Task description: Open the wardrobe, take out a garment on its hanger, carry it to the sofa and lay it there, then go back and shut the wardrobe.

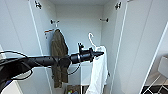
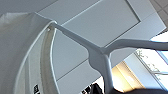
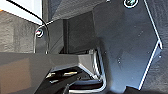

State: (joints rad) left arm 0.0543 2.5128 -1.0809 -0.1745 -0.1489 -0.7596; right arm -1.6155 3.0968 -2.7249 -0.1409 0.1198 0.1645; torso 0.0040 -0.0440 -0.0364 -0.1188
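White wardrobe point(image 1: 130, 50) stands open before you, olive coat point(image 1: 59, 57) on inner left hook. Your left gripper point(image 1: 98, 54) reaches level to hanger point(image 1: 92, 41) neck (fingers' state: cannot tell). Garment point(image 1: 98, 72) hangs straight down from it, long axis vertical, hook curving above your gripper.

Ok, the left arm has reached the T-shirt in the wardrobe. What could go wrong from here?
1. The T-shirt hangs slack off one side of the hanger and could slide off.
2. The olive coat hangs right behind the arm, so swinging out might snag it.
3. The open door stands close on the way out.
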